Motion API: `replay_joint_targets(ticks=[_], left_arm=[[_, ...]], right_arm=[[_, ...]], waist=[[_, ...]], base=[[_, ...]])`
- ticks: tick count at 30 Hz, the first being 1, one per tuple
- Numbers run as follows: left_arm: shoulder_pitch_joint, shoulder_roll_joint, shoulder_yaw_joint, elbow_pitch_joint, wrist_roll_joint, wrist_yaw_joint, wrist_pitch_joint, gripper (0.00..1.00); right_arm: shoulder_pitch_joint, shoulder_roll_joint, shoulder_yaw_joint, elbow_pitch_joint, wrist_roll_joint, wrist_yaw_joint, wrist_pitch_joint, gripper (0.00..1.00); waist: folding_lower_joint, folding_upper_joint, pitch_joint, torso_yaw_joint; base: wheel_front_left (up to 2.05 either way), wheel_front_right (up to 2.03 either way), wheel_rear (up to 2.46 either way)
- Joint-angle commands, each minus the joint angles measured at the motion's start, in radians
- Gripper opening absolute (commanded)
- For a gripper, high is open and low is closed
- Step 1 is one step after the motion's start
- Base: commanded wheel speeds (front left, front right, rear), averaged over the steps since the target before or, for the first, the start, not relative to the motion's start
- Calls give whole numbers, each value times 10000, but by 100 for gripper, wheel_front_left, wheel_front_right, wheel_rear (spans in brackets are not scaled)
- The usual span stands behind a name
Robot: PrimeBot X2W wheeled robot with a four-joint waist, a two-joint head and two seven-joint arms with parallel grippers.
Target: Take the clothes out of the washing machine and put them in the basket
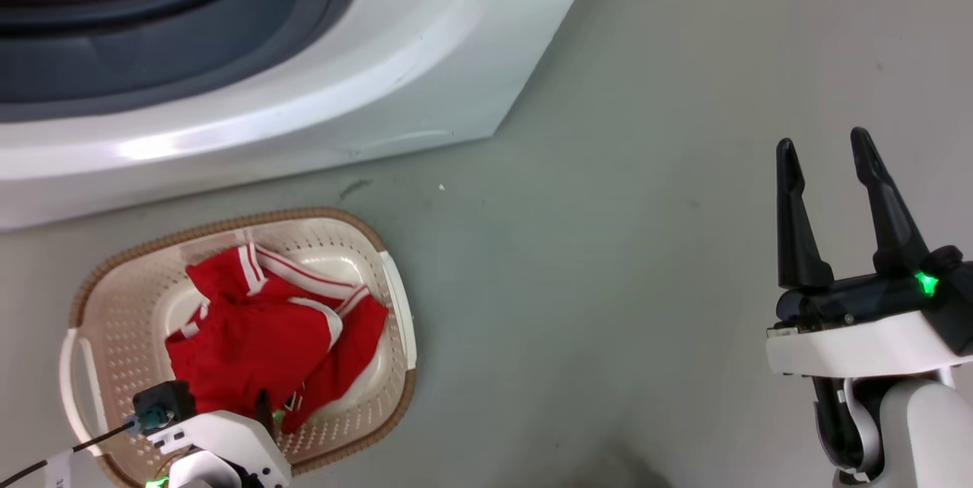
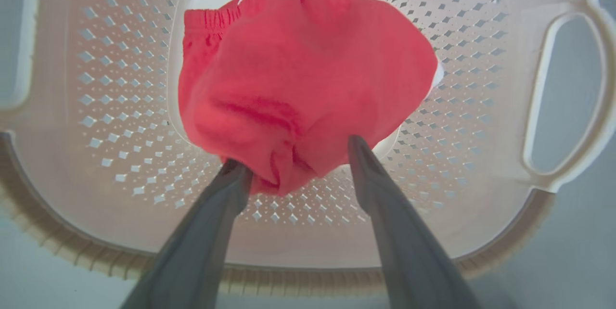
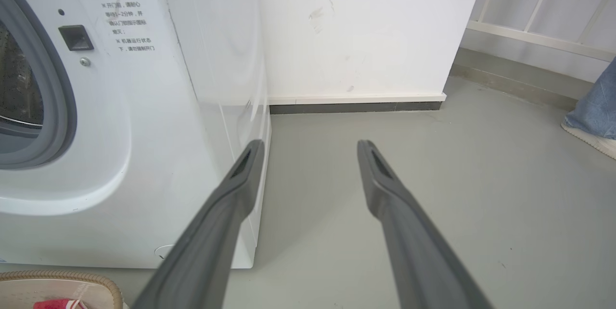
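Lighting is bright, even and diffuse. A broad glare band lies along the lower front of the washing machine (image 1: 228, 134); a soft shadow falls on the floor (image 3: 308, 241) beside the machine's side panel. In front of the machine, the left wrist view renders the clothes (image 2: 308, 83) pale and soft-focused, the fingers of the left tool (image 2: 297, 151) blurred, and the basket (image 2: 120, 155) rim bowed by wide-angle distortion. A green lamp (image 1: 926, 283) glows on the right tool (image 1: 823, 137).
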Motion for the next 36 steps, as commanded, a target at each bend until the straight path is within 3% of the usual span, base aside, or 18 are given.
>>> replay_joint_targets(ticks=[1,20,28,36], left_arm=[[86,-21,28,-43,39,-37,-61,100],[1825,-485,1303,-4591,1836,338,-54,100],[2357,-838,2037,-7137,2880,223,-55,100],[2843,-1049,2089,-9433,3872,144,-55,100]], right_arm=[[82,2,-24,53,-83,-3,39,100],[1320,2,-224,-14,-388,-4,874,100],[1754,2,-259,-210,-474,-4,1177,100],[1983,2,-256,-183,-622,-4,1275,100]], waist=[[-2,-1,-462,75],[-2,-1,-3636,960],[-2,-1,-4209,1293],[-2,-1,-4465,1729]], base=[[0,0,0],[0,0,0],[0,0,0],[0,0,0]])
